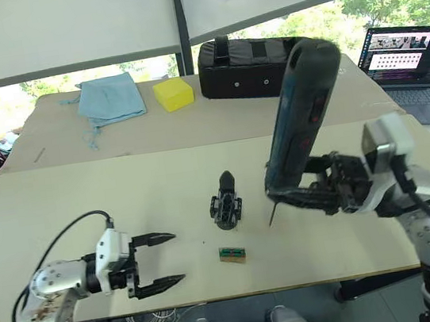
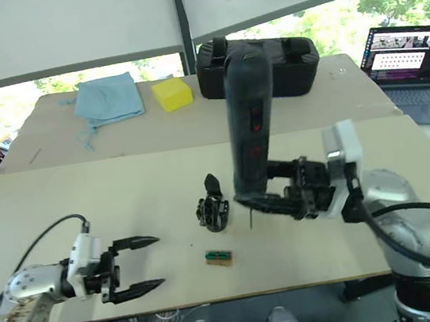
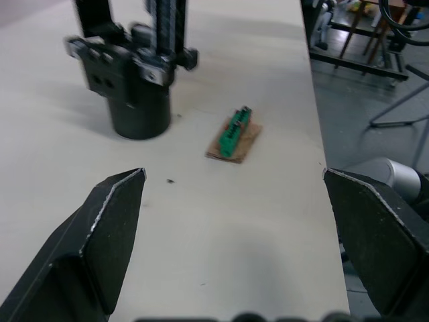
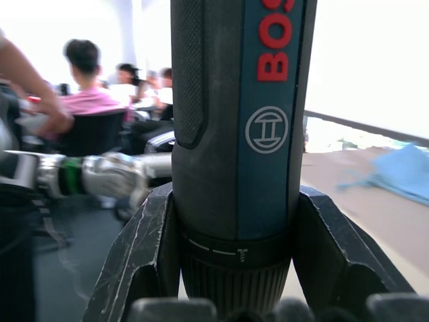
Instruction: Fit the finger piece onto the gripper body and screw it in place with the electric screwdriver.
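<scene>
**Screwdriver held upright beside the gripper body**

Head views: the right gripper is clamped around the lower end of the electric screwdriver, a thick dark cylinder with a blue panel and a matte grip. Its long axis runs nearly vertical, leaning slightly, with the thin metal bit pointing down at the pale table, just right of the gripper body. That chunky black mechanism stands on its rounded base, one black pointed prong rising from it. A small green-and-brown block lies just in front of it. The left gripper hovers low near the table's front edge, its two black pointed fingers spread apart and empty, well left of the gripper body. Farther back sit a blue cloth, a yellow block, a black bag and a laptop.

Left wrist view: between the spread fingers, the gripper body's round base and the green block rest on the smooth table.

Right wrist view: both fingers press against the screwdriver's barrel above a ribbed collar. Seated people show blurred behind.
</scene>
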Controlling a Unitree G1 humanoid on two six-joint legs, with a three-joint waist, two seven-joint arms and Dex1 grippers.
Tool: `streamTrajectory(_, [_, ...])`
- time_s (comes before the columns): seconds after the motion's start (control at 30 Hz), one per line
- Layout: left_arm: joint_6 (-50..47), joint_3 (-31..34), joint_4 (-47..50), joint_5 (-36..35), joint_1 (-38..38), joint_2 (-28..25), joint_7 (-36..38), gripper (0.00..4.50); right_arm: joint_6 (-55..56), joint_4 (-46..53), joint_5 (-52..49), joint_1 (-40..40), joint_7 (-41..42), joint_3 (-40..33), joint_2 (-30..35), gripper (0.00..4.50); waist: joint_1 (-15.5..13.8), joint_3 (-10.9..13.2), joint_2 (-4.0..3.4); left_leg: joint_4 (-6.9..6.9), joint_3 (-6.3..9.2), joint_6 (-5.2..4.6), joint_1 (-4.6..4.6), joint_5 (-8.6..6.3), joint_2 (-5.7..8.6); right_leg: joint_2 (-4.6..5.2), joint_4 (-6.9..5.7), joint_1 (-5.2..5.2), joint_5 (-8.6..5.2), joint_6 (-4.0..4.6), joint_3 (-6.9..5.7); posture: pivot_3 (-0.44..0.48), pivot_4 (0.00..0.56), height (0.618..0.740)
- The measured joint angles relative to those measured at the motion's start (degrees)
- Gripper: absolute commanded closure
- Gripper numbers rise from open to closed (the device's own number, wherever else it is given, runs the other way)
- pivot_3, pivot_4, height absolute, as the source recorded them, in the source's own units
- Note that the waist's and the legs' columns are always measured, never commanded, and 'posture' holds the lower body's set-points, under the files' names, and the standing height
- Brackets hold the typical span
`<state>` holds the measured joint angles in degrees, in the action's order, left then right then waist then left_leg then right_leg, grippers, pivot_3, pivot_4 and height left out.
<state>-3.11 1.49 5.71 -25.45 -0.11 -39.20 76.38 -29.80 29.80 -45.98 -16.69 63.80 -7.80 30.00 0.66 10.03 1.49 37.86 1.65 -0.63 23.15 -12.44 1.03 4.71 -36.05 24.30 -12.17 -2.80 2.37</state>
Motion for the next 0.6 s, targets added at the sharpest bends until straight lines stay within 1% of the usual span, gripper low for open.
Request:
streamTrajectory(0.2, [3.1,-4.5,-3.8,5.0,-4.0,2.8,-1.7,0.0,2.1,-0.5,1.7,1.2,1.5,5.3,-0.4,2.6,0.0,0.0,0.0,0.0,0.05,0.0,-0.02,0.0,0.0,-0.02,-0.01,-0.01,0.01,0.01,-0.01,0.0,0.15,0.74])
streamTrajectory(0.4, [4.0,-8.7,-6.9,7.4,-7.1,6.0,-2.8,0.0,8.4,-4.8,5.0,0.8,4.5,9.7,-3.9,2.6,0.1,0.0,0.0,0.0,0.06,0.0,-0.06,0.0,0.01,-0.04,-0.04,-0.03,0.01,0.01,-0.01,0.0,0.15,0.74])
streamTrajectory(0.47, [4.4,-9.9,-9.0,8.1,-8.3,7.6,-3.5,0.0,10.5,-6.8,6.6,0.6,5.5,10.9,-4.6,2.6,0.0,0.0,0.01,0.01,0.05,0.0,-0.05,0.0,0.02,-0.04,-0.05,-0.02,0.01,0.01,-0.02,0.0,0.15,0.74])
streamTrajectory(0.6, [4.7,-11.0,-10.8,8.7,-10.2,8.7,-3.8,0.0,12.3,-8.4,7.6,-0.5,6.0,11.7,-4.9,2.6,0.0,0.0,0.0,0.01,0.09,0.0,-0.06,0.0,0.03,-0.03,-0.07,-0.02,0.02,0.01,-0.01,0.0,0.15,0.74])
